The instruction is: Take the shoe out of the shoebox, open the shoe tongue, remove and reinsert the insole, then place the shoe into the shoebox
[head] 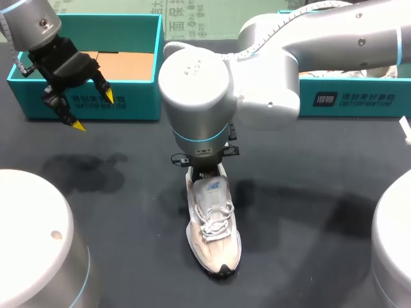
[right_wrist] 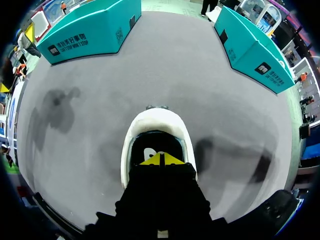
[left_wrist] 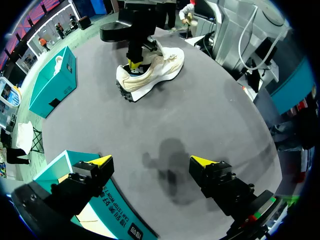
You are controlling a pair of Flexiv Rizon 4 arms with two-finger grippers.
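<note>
From overhead, the shoe lies on its sole mid-table, dark toe cap at 6 o'clock and heel at 12. It has cream uppers, looped white laces and a pale tongue. My right arm's bulky joint hides the heel there, but both wrist views show the right gripper. Its yellow tips are pressed together down inside the white padded collar, above a dark insole. I cannot tell whether they pinch anything.

The left wrist view adds the shoe's side, with its thick pale sole and black tread at the heel. The left gripper hangs released, fingers wide, at 10 o'clock, just in front of the left box. That box is teal card with a bare brown floor. The right box, also teal, sits at 2 o'clock. The table is matte dark grey.
</note>
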